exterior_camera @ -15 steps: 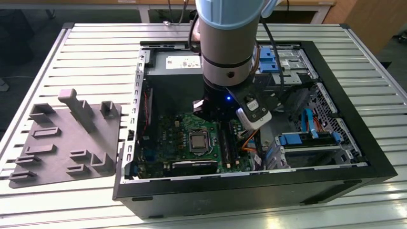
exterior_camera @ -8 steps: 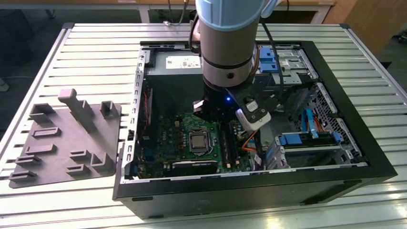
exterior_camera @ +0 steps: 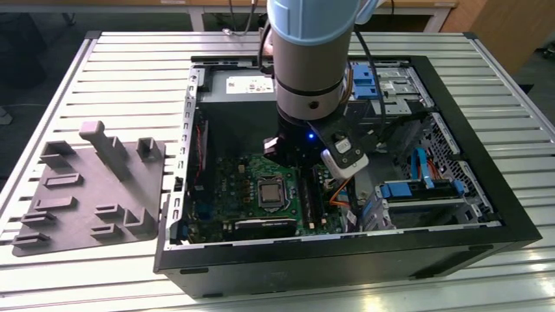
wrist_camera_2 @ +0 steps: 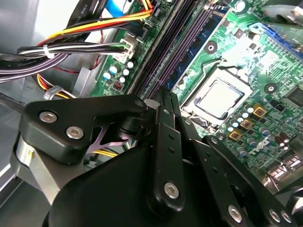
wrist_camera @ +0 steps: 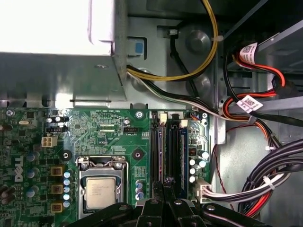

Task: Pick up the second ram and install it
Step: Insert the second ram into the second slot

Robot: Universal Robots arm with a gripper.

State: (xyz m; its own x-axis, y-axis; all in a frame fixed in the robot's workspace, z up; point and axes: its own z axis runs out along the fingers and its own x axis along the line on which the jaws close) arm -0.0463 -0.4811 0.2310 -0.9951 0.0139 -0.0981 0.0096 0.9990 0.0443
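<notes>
My gripper [exterior_camera: 297, 170] is down inside the open computer case [exterior_camera: 485, 162], over the black memory slots [wrist_camera: 160, 146] of the green motherboard [wrist_camera: 109, 132]. In both wrist views its two thin black fingers [wrist_camera_2: 162, 137] stand almost pressed together, so the gripper [wrist_camera_2: 166, 94] is shut. The second ram [wrist_camera: 172, 151] shows as a narrow dark stick, seen edge-on. It runs from the fingertips along the line of the slots, beside the blue slot edge. I cannot tell whether it is seated in a slot or just above one.
A processor socket [wrist_camera: 100, 191] sits beside the slots. Bundles of black, yellow and red cables [wrist_camera: 265, 175] crowd the other side, near the drive bays [exterior_camera: 416, 188]. A grey moulded tray [exterior_camera: 87, 195] with posts lies on the slatted table at the exterior view's left.
</notes>
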